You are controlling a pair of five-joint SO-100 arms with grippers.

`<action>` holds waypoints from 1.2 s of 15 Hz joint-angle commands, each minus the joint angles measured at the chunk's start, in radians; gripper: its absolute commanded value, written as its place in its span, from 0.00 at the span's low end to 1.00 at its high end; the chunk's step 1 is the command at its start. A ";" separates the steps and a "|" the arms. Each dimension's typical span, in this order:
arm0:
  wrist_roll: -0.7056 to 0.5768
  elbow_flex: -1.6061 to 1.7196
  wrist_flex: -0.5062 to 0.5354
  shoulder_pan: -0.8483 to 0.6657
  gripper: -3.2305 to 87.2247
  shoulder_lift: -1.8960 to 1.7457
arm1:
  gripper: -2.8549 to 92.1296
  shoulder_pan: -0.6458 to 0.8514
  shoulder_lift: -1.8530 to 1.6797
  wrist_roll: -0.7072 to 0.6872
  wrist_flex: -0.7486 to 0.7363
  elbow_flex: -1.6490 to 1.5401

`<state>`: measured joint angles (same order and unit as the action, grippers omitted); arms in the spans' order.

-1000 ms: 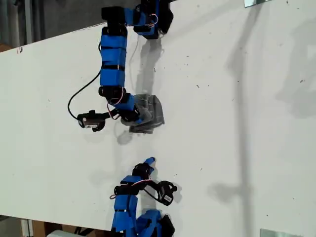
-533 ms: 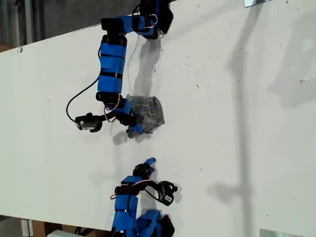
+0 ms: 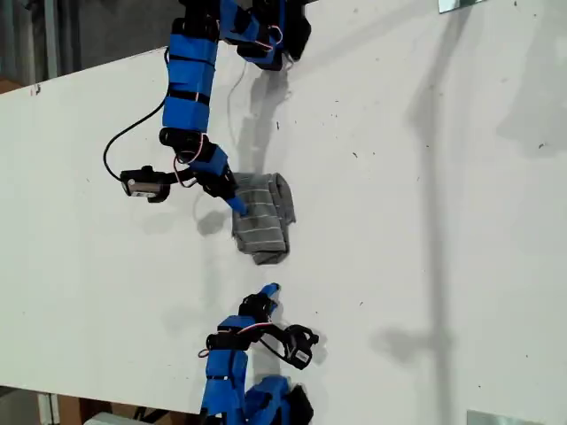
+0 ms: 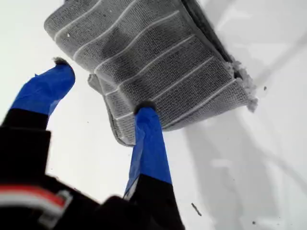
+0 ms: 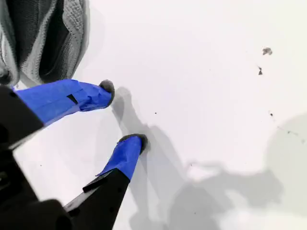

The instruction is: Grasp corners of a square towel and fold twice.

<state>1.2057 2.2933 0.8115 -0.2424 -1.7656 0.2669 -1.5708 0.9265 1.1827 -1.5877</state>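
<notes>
Dark grey pale-striped soft towel (image 3: 262,217) lies folded, limp; I'd pinch a corner (image 4: 121,136); my first claw (image 4: 103,91) spread above it; my second claw (image 5: 123,112) spread, empty.

The folded towel (image 3: 262,218) is the one thing lying on the white table (image 3: 425,221). My first end effector (image 3: 232,202) hangs open at its edge. You have bare table between the towel and my second end effector (image 3: 268,289).

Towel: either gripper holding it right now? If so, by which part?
Neither holds it. My first gripper is open over the folded towel, one finger resting on it. My second gripper is open over bare table.
</notes>
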 commanded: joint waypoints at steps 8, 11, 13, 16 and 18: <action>0.021 0.035 -0.041 -0.018 0.21 -0.084 | 0.38 -0.207 -1.474 0.483 0.014 -1.045; 0.040 0.114 -0.074 -0.035 0.21 -0.186 | 0.39 -0.278 -1.707 0.546 0.129 -1.126; 0.046 0.307 -0.169 -0.092 0.22 -0.411 | 0.41 -0.273 -1.712 0.583 0.127 -1.155; 0.095 0.505 -0.104 -0.109 0.22 -0.756 | 0.41 -0.316 -1.718 0.830 0.173 -1.216; 0.146 0.637 0.026 -0.091 0.22 -1.106 | 0.34 -0.347 -1.720 0.977 0.225 -1.241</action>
<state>1.3208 2.8793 0.7532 -0.3390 -2.6262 -0.0583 -3.2889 1.8392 1.3975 -2.8333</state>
